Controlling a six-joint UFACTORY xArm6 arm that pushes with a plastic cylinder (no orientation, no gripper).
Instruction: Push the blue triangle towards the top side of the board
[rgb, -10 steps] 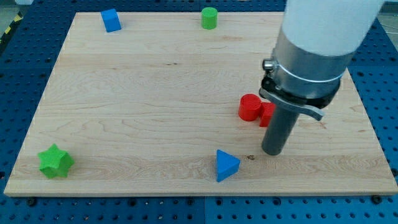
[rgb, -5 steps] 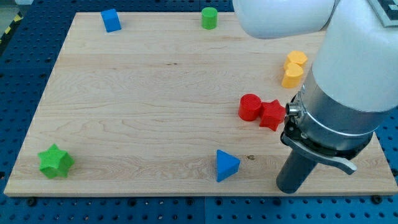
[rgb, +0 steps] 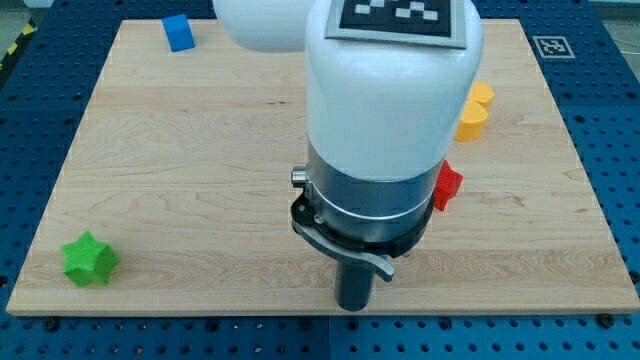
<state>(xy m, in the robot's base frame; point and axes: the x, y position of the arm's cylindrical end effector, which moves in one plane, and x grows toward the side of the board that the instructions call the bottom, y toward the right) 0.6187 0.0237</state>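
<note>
The blue triangle is hidden behind the arm in the camera view. My tip (rgb: 353, 306) touches the board's bottom edge, a little right of centre. The arm's white and grey body covers the middle of the board above it. Whether my tip touches the blue triangle cannot be told.
A blue cube (rgb: 179, 32) sits at the view's top left. A green star (rgb: 89, 259) lies at the bottom left. Two yellow blocks (rgb: 475, 110) sit at the right. A red block (rgb: 447, 186) peeks out right of the arm. The wooden board (rgb: 180, 170) lies on a blue perforated table.
My tip has moved down and then left along the bottom edge, from right of the blue triangle to below where it lay. The arm now hides the triangle, the red cylinder and the green cylinder.
</note>
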